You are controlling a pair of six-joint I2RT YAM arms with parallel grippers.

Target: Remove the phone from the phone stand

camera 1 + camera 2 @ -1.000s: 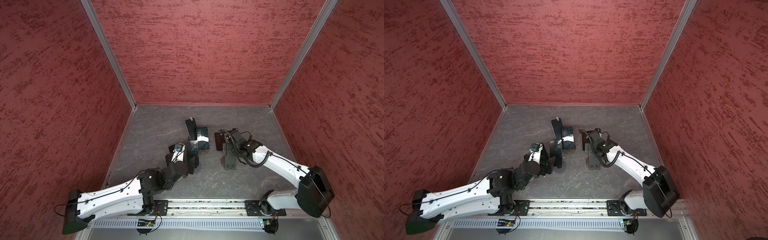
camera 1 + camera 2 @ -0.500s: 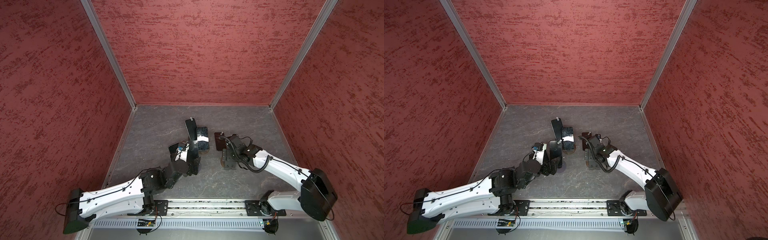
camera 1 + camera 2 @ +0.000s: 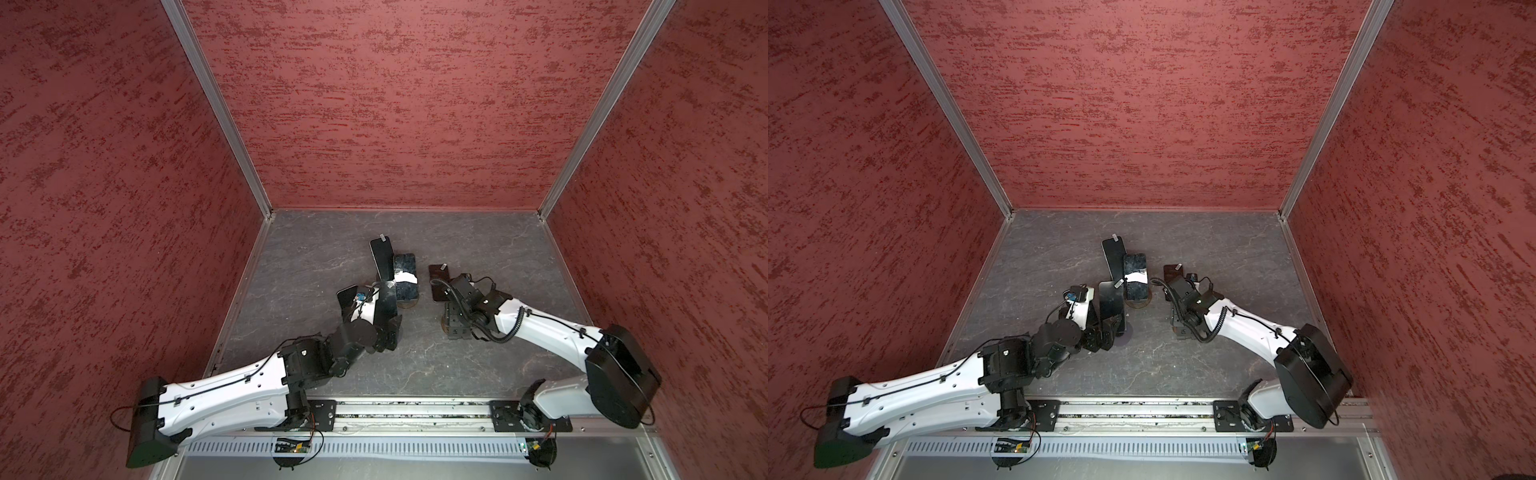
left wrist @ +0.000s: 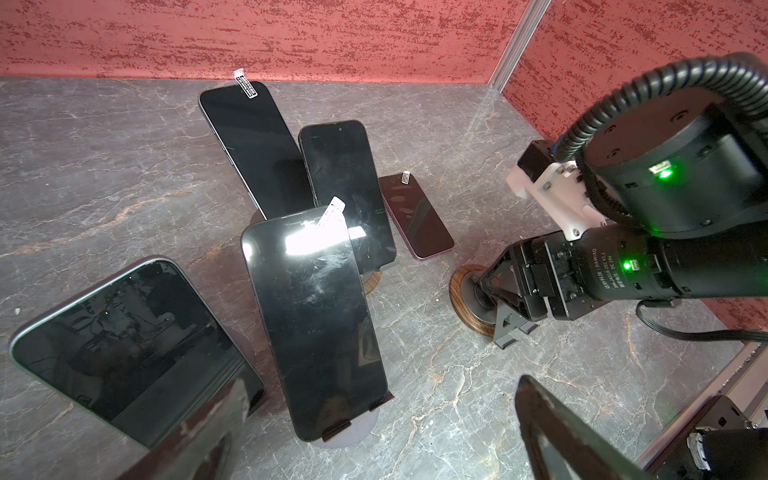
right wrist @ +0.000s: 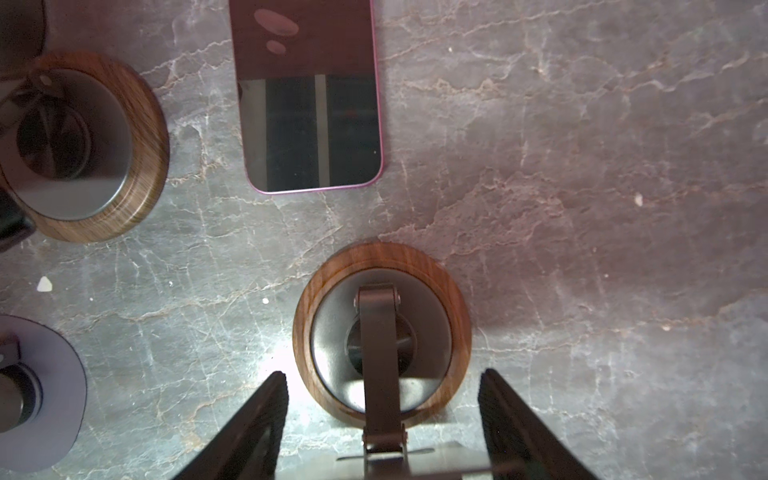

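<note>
Several dark phones lean on stands. The nearest phone (image 4: 316, 324) (image 3: 382, 305) rests on a grey round-based phone stand (image 4: 353, 428). My left gripper (image 4: 382, 386) (image 3: 390, 332) hangs open just in front of it, with nothing between its fingers. A purple phone (image 5: 311, 104) (image 3: 439, 276) lies flat on the table. Beside it stands an empty wooden-based stand (image 5: 382, 332) (image 3: 455, 322). My right gripper (image 5: 382, 374) is low over that stand. Its fingers (image 5: 266, 415) stand apart on either side of the stand's arm and plate, holding nothing.
Another phone (image 4: 124, 340) leans close beside my left finger. Two more phones (image 4: 253, 149) (image 4: 345, 187) stand behind, one on a wooden base (image 4: 372, 278). Red walls enclose the grey marble table (image 3: 498, 249). The arms' rail (image 3: 415, 411) runs along the near edge.
My right gripper has drawn back from the purple phone and come down over the empty stand. My left arm has edged forward toward the nearest phone.
</note>
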